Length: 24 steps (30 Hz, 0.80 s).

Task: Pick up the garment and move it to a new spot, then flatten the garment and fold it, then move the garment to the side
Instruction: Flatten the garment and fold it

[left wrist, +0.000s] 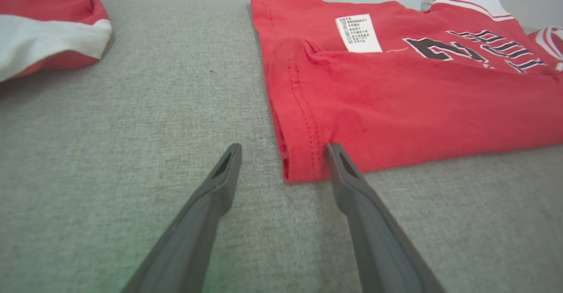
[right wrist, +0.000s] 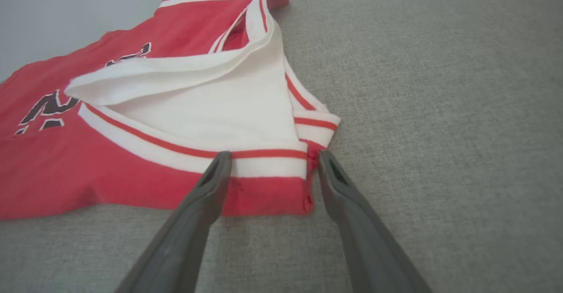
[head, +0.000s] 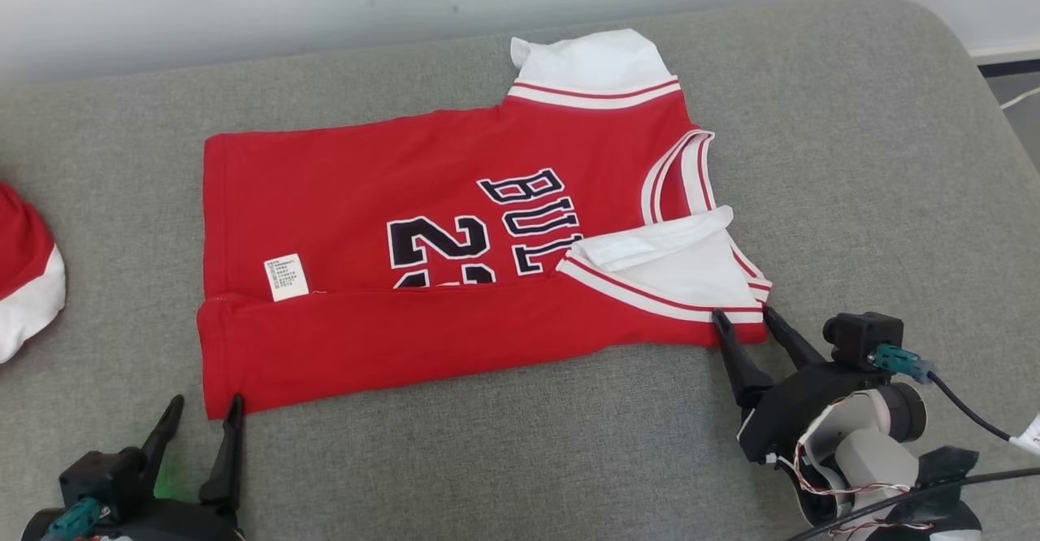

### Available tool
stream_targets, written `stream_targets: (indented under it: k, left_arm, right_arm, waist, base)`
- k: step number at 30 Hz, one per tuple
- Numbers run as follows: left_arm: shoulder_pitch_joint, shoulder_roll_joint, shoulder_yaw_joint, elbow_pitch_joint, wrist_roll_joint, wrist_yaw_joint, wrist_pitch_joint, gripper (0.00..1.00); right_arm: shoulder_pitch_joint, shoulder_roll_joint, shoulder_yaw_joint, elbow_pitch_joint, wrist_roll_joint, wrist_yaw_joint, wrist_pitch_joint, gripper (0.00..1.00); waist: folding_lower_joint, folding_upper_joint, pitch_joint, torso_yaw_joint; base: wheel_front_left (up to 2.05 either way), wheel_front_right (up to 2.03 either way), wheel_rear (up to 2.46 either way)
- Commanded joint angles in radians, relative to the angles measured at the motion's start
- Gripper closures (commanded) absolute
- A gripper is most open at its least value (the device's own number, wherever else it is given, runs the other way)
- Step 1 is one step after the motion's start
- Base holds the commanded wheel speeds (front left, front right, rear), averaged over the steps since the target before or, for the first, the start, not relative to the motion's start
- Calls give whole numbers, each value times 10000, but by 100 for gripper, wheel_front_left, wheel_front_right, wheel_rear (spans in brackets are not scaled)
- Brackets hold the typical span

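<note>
now: red jersey (head: 455,248) lies flat across the grey cushion (head: 853,159), with its near long edge turned up over the front and covering the bottom of the number. a white label (head: 286,277) shows at the fold. left gripper (head: 207,401) sits at the near left corner of the folded strip, fingers spread, nothing pinched. right gripper (head: 743,315) sits at the near right corner below the white sleeve (head: 691,261), also spread, straddling the corner. judgement: placed at both ends of the near edge so a paired pinch keeps it straight for the next fold. another red-and-white garment (head: 24,281) lies well apart at left.
</note>
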Motion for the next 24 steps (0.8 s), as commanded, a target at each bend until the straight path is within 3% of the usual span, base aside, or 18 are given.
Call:
stream_targets:
  k: [1, 2, 3, 4, 5, 17, 24]
  left_arm:
    - [-120, -2, 78, 188, 62, -81, -45, 0]
    - [-172, -47, 86, 307, 47, -123, -45, 0]
    - [-270, -132, 37, 444, 95, -183, -34, 32]
    - [-294, -175, 1, 448, 143, -220, -34, 82]
    - [-297, -217, -24, 407, 194, -242, -34, 100]
    - [733, -495, 97, -306, 523, -281, -38, 100]
    - [1721, -795, 213, -833, 560, -221, -42, 100]
  right_arm:
    - [-12, 53, -10, 55, -140, 5, 72, 0]
    - [-18, 105, -20, 59, -162, 5, 80, 39]
    - [-23, 145, -40, 42, -190, 5, 127, 94]
    - [-15, 149, -45, 25, -206, 5, 145, 100]
    - [7, 153, -61, 11, -206, 5, 138, 100]
    - [927, -284, -634, -552, 103, 0, -45, 100]
    - [2520, -588, -1457, -1854, 167, -2, 504, 100]
  waist:
    - [1, -1, 55, -23]
    - [1, -1, 69, -34]
    - [1, -1, 87, -51]
    - [1, -1, 85, -58]
    - [1, -1, 67, -56]
    - [1, -1, -831, 203]
    - [1, -1, -1350, 372]
  base:
    - [0, 0, 0]
    - [0, 0, 0]
    - [0, 0, 0]
    - [0, 0, 0]
    - [0, 0, 0]
    - [0, 0, 0]
    - [0, 0, 0]
